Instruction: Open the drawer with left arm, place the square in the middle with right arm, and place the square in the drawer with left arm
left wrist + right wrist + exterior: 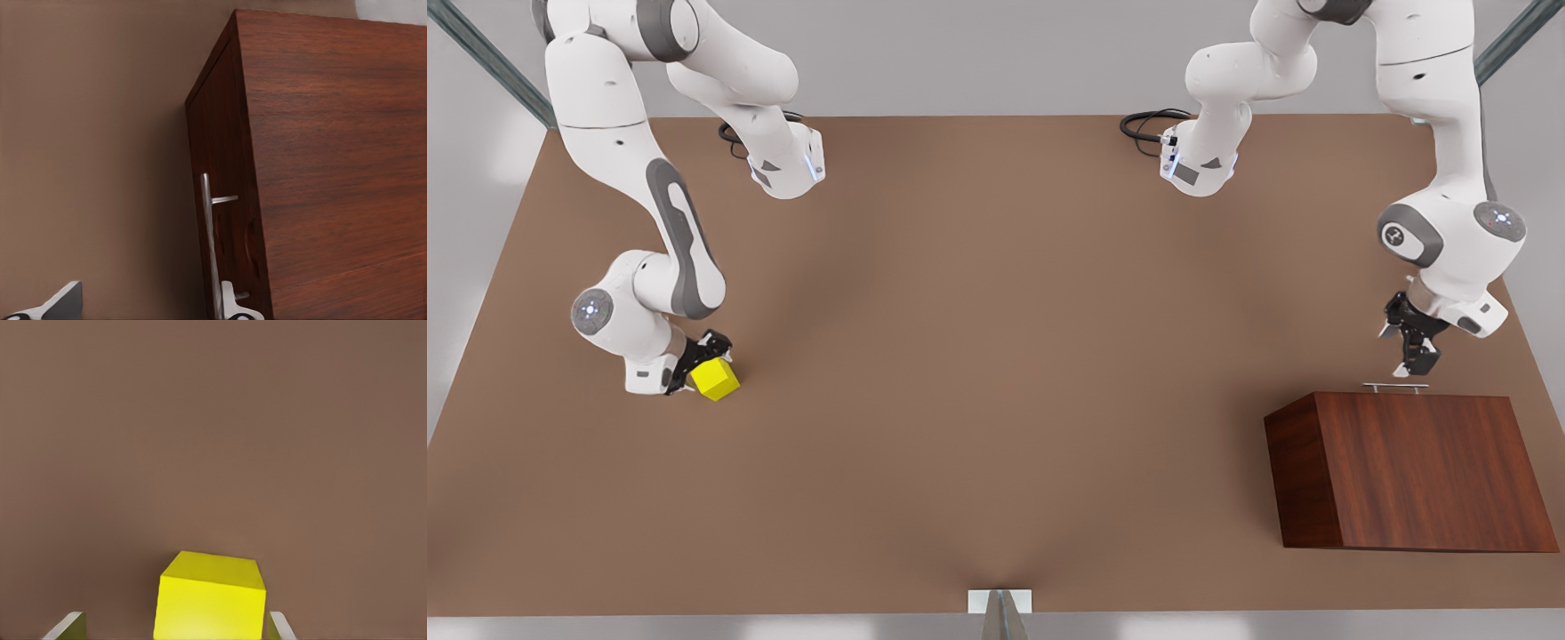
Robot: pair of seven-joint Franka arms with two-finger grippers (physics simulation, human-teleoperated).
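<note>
We see the tabletop [978,356], then the cabinet [1414,471] at the front view's right, drawer [223,220] shut. Left gripper [1412,356] hovers beside its handle [1395,387], fingers spread. Right gripper [698,364] straddles the square [715,380], fingers wide.

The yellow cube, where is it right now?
The yellow cube sits on the table at the front view's left, between the right tool's fingers, far from the cabinet.

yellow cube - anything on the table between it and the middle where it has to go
Nothing visible. The yellow cube sits between the right pincer's open fingers at the front view's left, and the brown tabletop from there to the middle is bare. The cabinet stands far off at the front view's right.
</note>
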